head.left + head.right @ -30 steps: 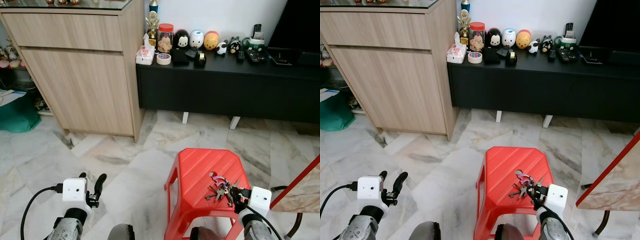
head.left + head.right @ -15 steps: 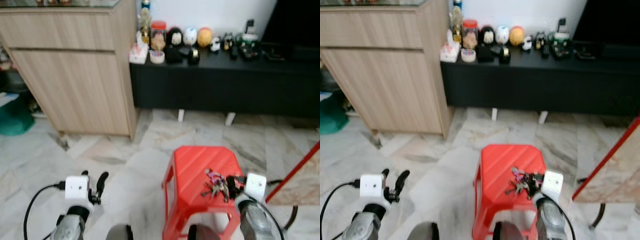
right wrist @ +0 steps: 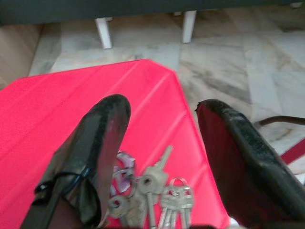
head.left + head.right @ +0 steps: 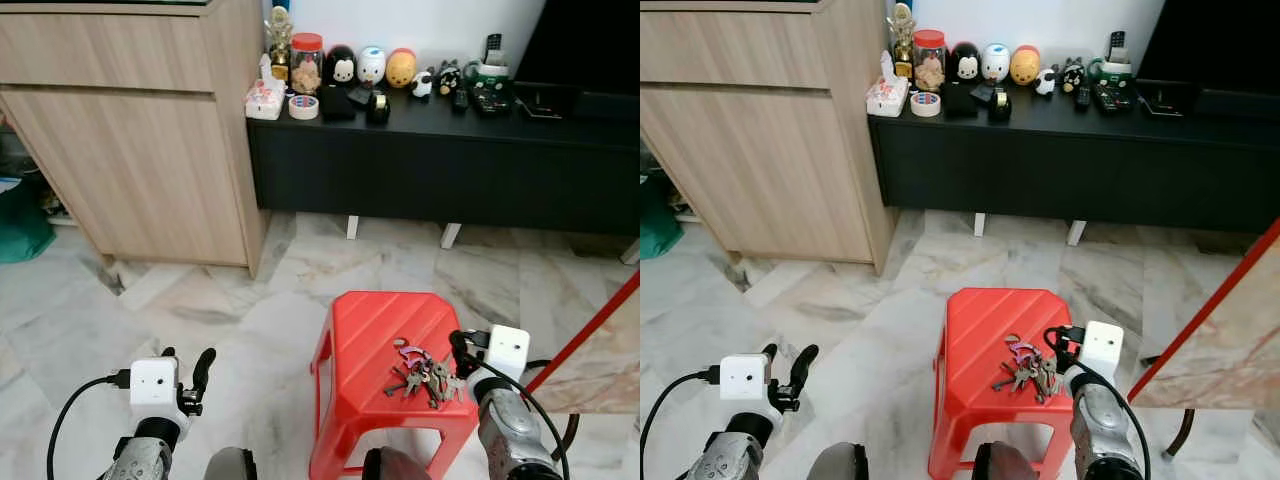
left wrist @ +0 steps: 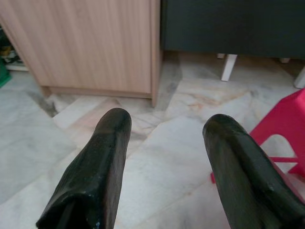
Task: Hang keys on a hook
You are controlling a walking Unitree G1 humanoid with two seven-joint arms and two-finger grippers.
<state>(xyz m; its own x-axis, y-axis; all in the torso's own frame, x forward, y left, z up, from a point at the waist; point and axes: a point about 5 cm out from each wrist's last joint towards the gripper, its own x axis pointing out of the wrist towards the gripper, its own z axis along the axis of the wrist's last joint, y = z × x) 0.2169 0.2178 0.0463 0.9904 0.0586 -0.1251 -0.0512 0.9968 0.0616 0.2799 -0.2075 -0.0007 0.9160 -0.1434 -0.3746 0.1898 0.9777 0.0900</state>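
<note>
My right gripper (image 3: 162, 157), fingers wide apart and empty, hangs over shiny metal keys (image 4: 425, 372) on the smooth red plastic stool (image 4: 370, 330), low in the frame.

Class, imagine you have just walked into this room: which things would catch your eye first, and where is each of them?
The bright red plastic stool on the pale marble floor stands out at once, with a bunch of keys lying on its seat near the right edge. The right gripper hangs open just above those keys. Behind, a row of cartoon figurines lines the long black cabinet against the wall.
</note>
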